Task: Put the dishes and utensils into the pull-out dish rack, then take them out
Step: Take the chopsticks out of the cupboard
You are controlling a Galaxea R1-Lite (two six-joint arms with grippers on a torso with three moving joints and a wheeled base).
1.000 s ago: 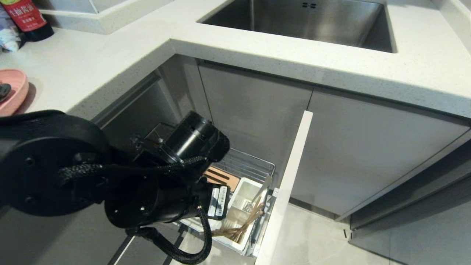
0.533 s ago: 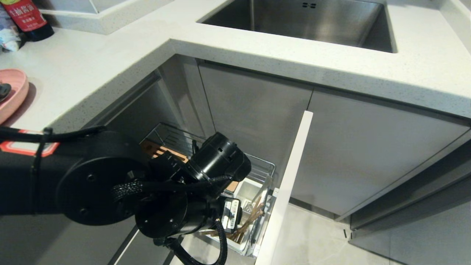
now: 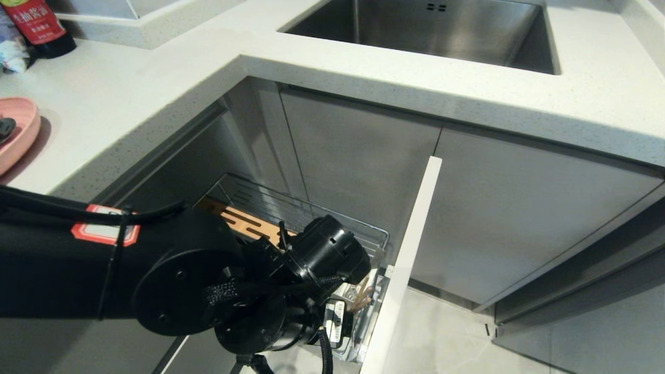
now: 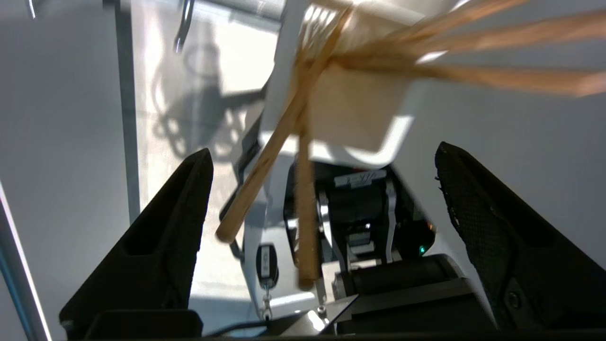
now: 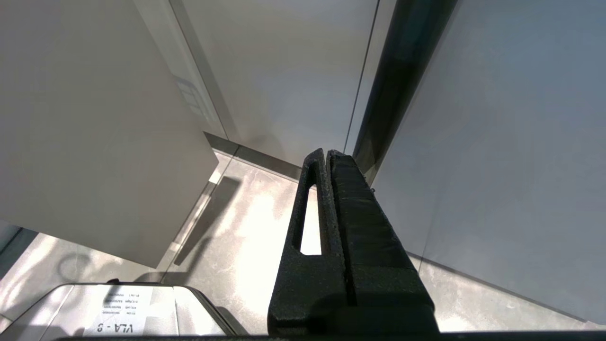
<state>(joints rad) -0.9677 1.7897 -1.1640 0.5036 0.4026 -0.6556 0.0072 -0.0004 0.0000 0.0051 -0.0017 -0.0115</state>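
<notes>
While the left arm reaches down into the open cabinet under the counter [image 3: 363,78], the pull-out dish rack [image 3: 332,221] sits drawn out low in the middle of the head view: chrome wire walls, a slotted wooden strip [image 3: 244,224] along its far-left side, and a pale front panel [image 3: 410,249] standing edge-on at its right. The arm covers most of the rack's near part, so only the top corner of the white utensil box [image 3: 358,291] shows, just left of the panel.

In the left wrist view the box [image 4: 360,118] holds light wooden chopsticks [image 4: 303,123]; two lean out toward the camera and at least three more fan off to one side, though the blur makes the count unsure. The left gripper [image 4: 322,156] has its two black fingers [image 4: 175,222] spread wide, one on each side of the two leaning sticks, touching neither.

One pink plate [image 3: 15,135] lies on the counter at the far left edge, with a dark item on it that I cannot identify. One steel sink [image 3: 436,31] is set in the counter at the far side. One red-labelled bottle [image 3: 39,26] stands in the far left corner.

The right gripper [image 5: 329,156] hangs near the floor beside grey cabinet doors, fingers pressed together, holding nothing.
</notes>
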